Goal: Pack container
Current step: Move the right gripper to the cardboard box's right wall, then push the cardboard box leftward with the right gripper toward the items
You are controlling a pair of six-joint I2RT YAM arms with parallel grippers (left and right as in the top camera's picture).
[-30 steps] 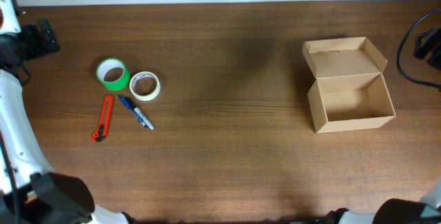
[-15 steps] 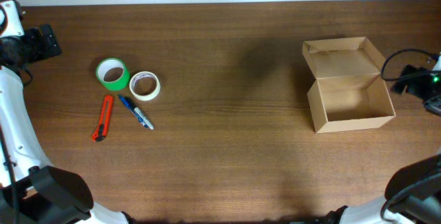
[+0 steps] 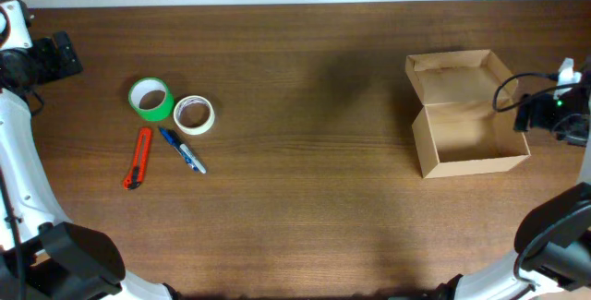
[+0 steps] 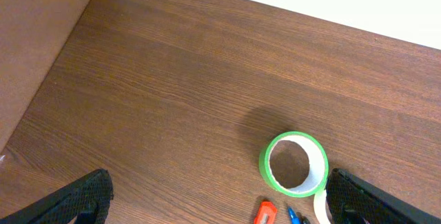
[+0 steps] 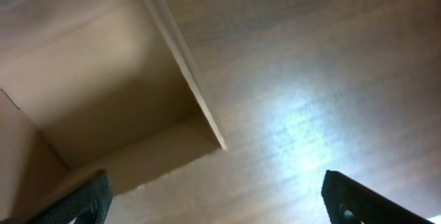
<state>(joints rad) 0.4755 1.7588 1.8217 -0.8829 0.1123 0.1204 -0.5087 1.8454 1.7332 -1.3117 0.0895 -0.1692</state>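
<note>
The cardboard box (image 3: 476, 165) sits open and empty on the right side of the worktop (image 3: 305, 198), its lid flap folded back toward the far edge. Everything meant for it lies well apart on the left: a green tape roll (image 3: 150, 99), a white tape roll (image 3: 194, 114) just beside it, an orange box cutter (image 3: 138, 158) and a blue pen (image 3: 182, 150). To my eye nothing is packed yet, and the step in hand is the right arm's reach down to the box. The green roll looks the sensible first pick, as it is nearest the left arm. I would come straight down with one finger through the hole and the other outside the rim, so the pinch takes only the wall of the roll. The white roll is close enough to get nudged, so the approach is better made from the far side. The pen and cutter lie flat and thin and will want a lower, squarer pinch across their width. The left arm (image 3: 18, 152) runs up the left edge of the worktop with its wrist raised near the back corner and tilted toward the green roll. The left fingers (image 4: 83, 198) are spread wide with nothing between them. The right arm (image 3: 554, 235) rises from the front right corner and reaches down at the box's right wall. The right fingers (image 5: 365, 200) are likewise spread and empty, looking down on the rim.
</note>
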